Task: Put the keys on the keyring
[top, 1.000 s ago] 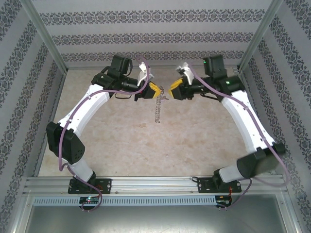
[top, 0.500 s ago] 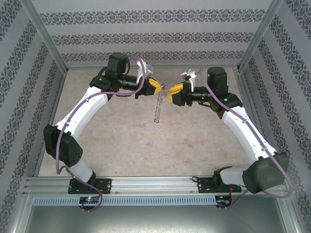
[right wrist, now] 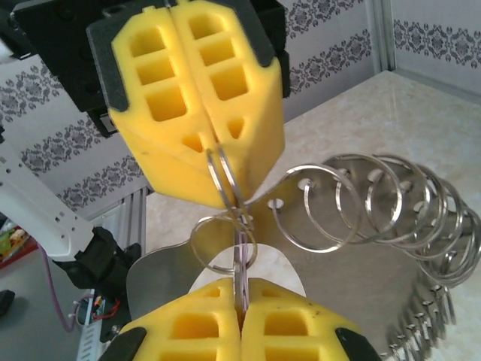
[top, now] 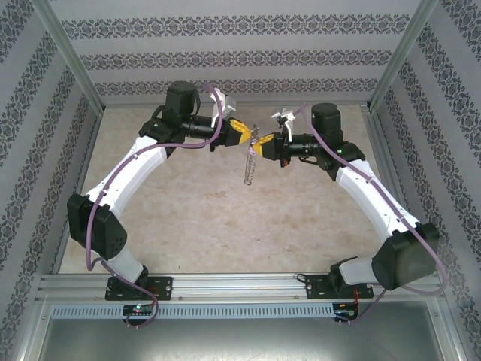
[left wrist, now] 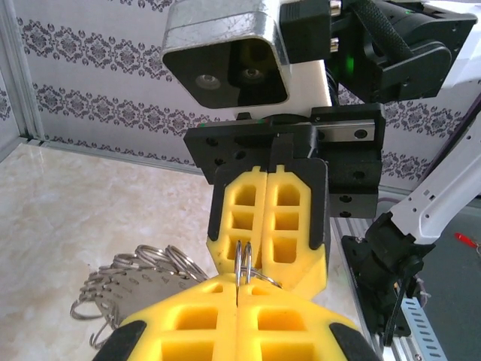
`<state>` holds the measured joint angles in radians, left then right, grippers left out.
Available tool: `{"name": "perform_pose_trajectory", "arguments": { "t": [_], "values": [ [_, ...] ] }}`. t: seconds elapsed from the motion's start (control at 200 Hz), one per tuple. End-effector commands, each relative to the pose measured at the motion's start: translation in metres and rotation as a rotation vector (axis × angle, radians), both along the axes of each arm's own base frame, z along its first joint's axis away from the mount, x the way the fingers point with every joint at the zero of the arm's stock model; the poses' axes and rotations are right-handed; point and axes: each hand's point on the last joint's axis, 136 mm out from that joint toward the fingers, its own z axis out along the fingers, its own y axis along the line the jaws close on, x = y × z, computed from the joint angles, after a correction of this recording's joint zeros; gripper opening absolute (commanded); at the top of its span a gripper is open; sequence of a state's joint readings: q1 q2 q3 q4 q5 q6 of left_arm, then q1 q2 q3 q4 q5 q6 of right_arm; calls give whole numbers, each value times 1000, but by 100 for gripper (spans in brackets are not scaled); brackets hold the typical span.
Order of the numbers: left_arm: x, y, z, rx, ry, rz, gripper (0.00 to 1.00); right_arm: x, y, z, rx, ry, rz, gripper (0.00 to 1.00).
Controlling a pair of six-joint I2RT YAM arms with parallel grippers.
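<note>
Keyring hangs above the bench between both tools. Right tool has moved in to meet left tool. Both are squeezed shut on its loops, so threading can start.

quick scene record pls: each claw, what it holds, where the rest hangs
left claw: shut, pinching a split ring
right claw: shut, pinching a second ring edge-on
claws: tip to tip, raised above the table
link: the two held rings meet between the tips
row of rings: hangs down from the held rings
tag: one large flat metal plate with rings through holes along its edge; can't tell if it is a key
</note>
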<state>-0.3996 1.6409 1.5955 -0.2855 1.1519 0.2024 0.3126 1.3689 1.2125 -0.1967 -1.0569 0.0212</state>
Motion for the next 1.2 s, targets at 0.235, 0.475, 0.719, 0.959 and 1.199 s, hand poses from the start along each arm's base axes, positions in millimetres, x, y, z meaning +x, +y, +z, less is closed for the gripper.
{"name": "perform_pose_trajectory", "arguments": {
  "t": [0.235, 0.475, 0.719, 0.959, 1.199],
  "values": [
    [-15, -2, 25, -76, -58, -21, 0, -16, 34, 0, -3, 13, 162, 0],
    [-16, -1, 24, -74, -62, -11, 0, -10, 29, -13, -49, 50, 128, 20],
    [-15, -1, 24, -77, -67, -7, 0, -27, -3, -1, -27, 13, 52, 39],
    [-18, 0, 23, -77, -64, -12, 0, -27, -19, 23, 14, -68, -22, 35],
    [-21, 0, 26, -80, -68, -18, 0, -9, -13, 42, 44, -104, -12, 32]
  ]
}}
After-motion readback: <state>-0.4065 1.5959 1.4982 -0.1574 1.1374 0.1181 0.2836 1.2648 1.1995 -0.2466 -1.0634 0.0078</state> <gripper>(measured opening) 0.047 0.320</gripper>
